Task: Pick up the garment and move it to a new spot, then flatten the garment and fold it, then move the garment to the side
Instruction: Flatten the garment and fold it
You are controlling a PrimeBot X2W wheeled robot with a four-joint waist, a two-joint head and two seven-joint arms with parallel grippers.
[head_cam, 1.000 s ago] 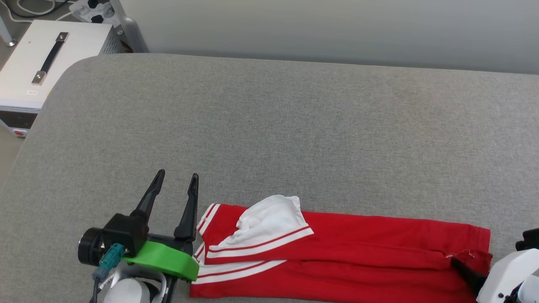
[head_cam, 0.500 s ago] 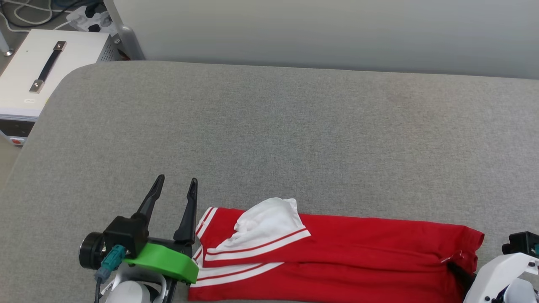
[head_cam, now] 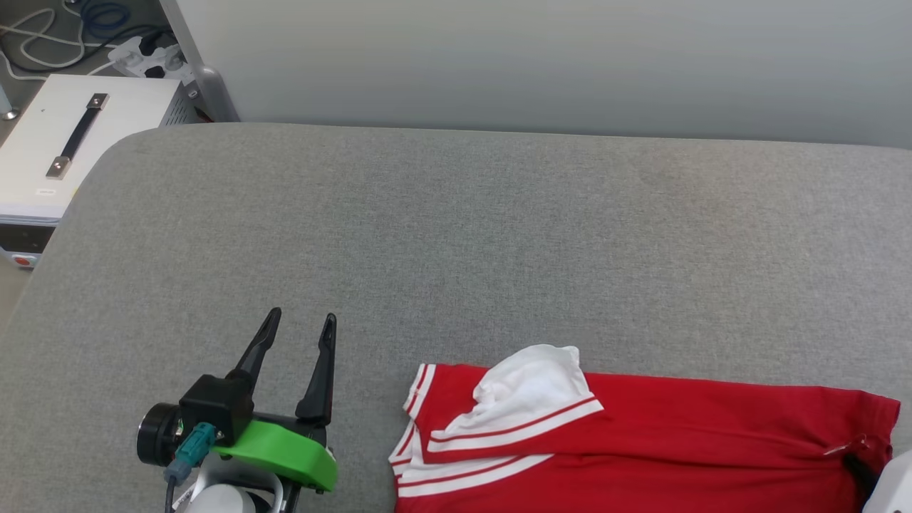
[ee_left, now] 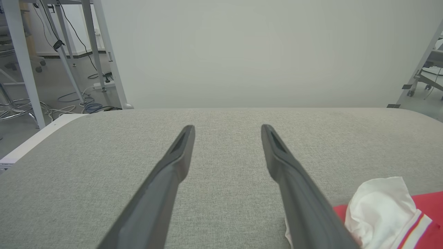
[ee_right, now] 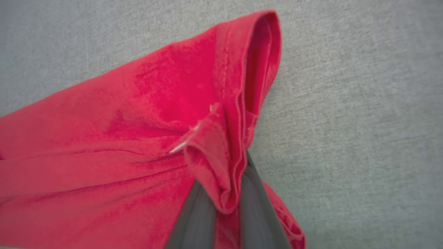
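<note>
A pale grey wall (head_cam: 541, 64) rises behind the far edge of a wide grey fabric-covered surface (head_cam: 456, 235). The garment (head_cam: 677, 442), a red shirt with white sleeves, lies as a long folded band along the surface's near edge, on its right half. One white sleeve (head_cam: 531, 388) with red-and-white striped trim is bunched on top, at the end of the band nearer the surface's middle. Your right gripper (ee_right: 225, 199) is far to the right along the surface's near edge. Its two dark fingers are pinched together on a fold of red fabric at the shirt's end, which stands up in a small ridge between them. Your left gripper (head_cam: 303, 317) hovers over the surface's near left part, fingers spread apart with nothing between them, clear of the shirt. A white box (head_cam: 78, 149) with a black handle stands off the surface's far left corner, with cables (head_cam: 43, 35) on the floor beyond it.
</note>
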